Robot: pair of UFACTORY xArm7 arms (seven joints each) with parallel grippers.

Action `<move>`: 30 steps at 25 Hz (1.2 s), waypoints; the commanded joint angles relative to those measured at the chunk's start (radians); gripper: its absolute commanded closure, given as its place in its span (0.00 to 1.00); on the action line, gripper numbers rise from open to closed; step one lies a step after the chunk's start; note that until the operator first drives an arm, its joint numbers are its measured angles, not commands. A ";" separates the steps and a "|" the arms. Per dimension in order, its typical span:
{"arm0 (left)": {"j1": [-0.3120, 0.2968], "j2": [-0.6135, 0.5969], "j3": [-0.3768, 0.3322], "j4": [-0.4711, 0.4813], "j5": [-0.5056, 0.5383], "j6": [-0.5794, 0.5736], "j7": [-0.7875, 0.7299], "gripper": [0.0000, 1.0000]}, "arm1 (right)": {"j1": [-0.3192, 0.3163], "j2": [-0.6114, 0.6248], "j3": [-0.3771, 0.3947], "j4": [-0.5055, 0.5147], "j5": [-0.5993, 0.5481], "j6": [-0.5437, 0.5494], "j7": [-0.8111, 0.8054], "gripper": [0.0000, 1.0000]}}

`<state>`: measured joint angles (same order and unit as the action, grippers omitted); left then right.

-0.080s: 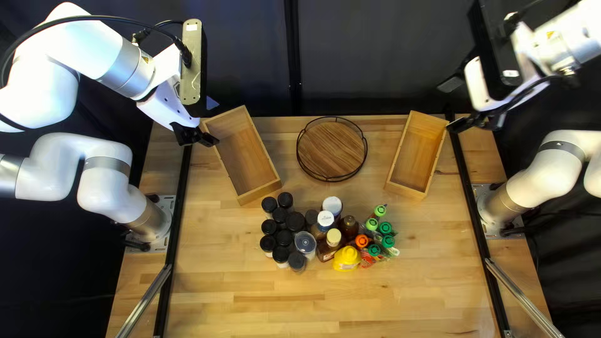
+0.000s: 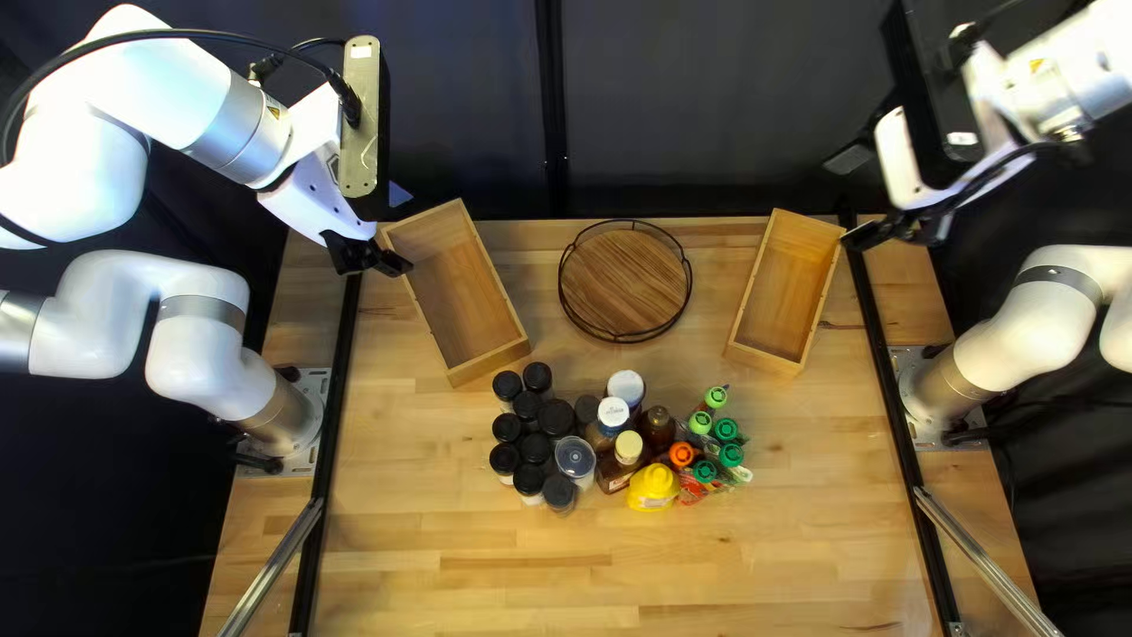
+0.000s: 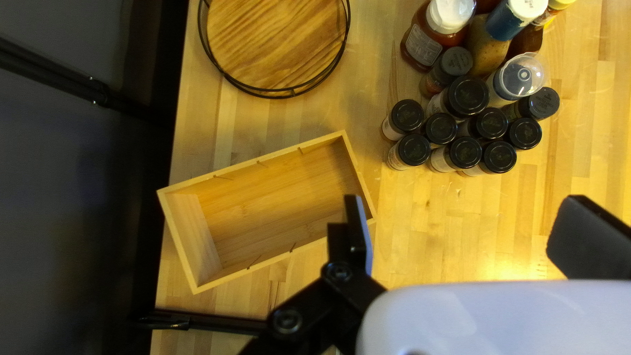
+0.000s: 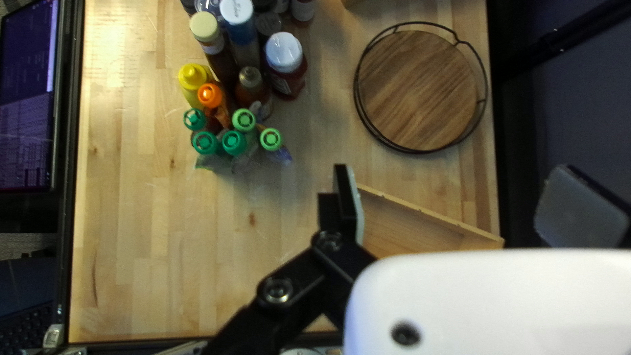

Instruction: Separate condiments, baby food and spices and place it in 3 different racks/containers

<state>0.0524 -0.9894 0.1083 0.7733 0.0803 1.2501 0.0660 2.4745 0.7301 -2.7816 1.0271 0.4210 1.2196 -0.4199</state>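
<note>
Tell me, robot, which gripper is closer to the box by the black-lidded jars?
Left. My left gripper hangs close beside that box; my right gripper is beyond the round tray, by the other box.

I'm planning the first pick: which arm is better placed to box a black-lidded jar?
Left, I'd judge: the open left gripper hangs beside one wooden box, and the black-lidded jars stand on that side. The right gripper hangs opposite, nearer the green caps.

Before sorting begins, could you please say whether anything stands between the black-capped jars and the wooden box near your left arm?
Nothing visible stands between the nearest black-capped jars and the box; its end wall is likely all they must clear.
</note>
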 commanded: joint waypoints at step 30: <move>0.000 0.000 0.000 0.000 0.000 0.000 0.000 0.00 | 0.244 -1.110 0.523 0.600 -0.936 0.219 1.522 0.00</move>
<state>0.0524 -0.9894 0.1083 0.7733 0.0803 1.2501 0.0660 2.7021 -0.3617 -2.2472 1.6243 -0.5053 1.4436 1.0599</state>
